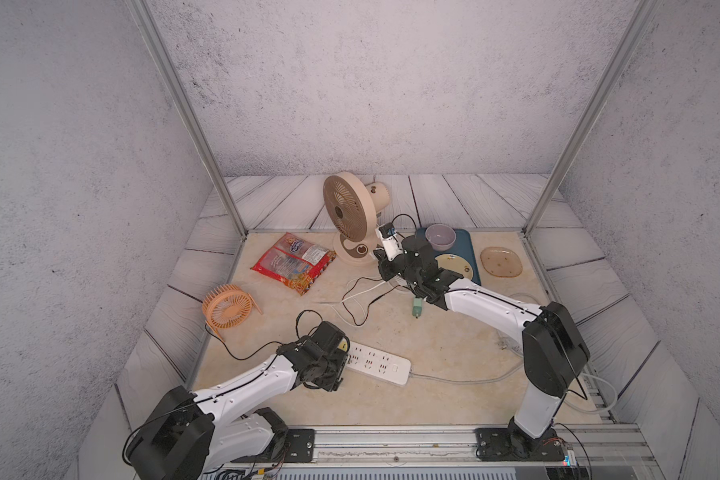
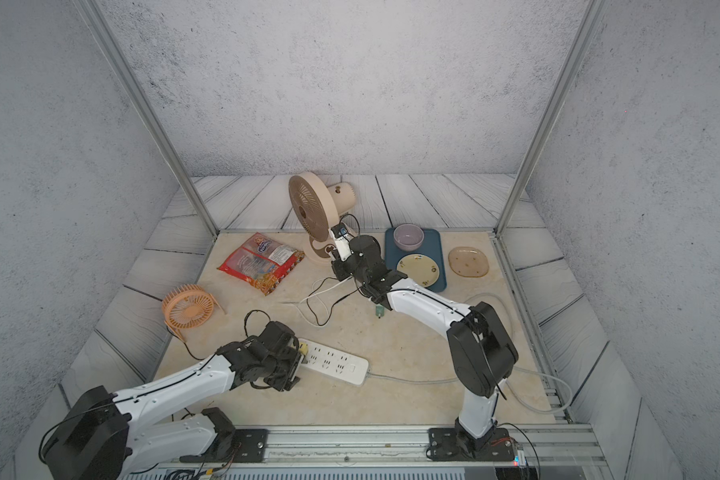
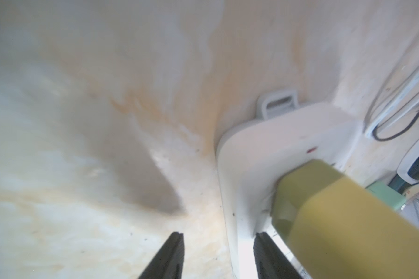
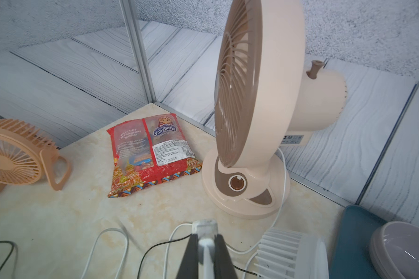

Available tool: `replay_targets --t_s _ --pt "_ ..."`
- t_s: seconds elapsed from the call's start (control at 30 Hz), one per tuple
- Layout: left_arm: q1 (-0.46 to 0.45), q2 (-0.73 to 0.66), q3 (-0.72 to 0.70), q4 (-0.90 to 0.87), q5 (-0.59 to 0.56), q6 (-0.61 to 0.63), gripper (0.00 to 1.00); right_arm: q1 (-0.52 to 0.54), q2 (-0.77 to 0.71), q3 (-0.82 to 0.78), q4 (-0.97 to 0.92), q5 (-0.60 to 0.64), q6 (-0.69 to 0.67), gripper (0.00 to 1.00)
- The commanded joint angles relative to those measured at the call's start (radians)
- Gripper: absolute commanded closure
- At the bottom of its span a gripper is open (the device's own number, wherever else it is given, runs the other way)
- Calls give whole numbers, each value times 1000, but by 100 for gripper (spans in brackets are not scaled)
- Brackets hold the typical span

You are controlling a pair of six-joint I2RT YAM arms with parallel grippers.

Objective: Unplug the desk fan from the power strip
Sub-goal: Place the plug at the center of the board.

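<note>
The wrist view is showing the right gripper [image 4: 206, 238] clenching a flat white plug [image 4: 205, 225]. The left gripper [image 3: 218, 241] is gaping beside the smooth strip [image 3: 264, 149].

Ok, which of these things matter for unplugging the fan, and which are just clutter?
Job: beige plastic desk fan, long white power strip, white plug in right gripper.
Clutter: orange mini fan, red snack bag, blue tray, amber glass plate.
</note>
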Motion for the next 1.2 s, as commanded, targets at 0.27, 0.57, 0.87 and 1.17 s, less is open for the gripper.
replay_targets --t_s 0.27,0.57,0.87,1.17 --pt "7 -173 160 -386 -223 157 44 -30 171 137 -33 -136 -15 100" --pt "24 -275 376 -663 -501 286 44 -5 332 200 35 -287 -28 100" --pt "125 -290 387 -620 -393 376 43 -5 505 318 54 -265 17 98" --pt "197 -290 356 -590 -269 374 41 -2 501 383 17 -285 -15 14"
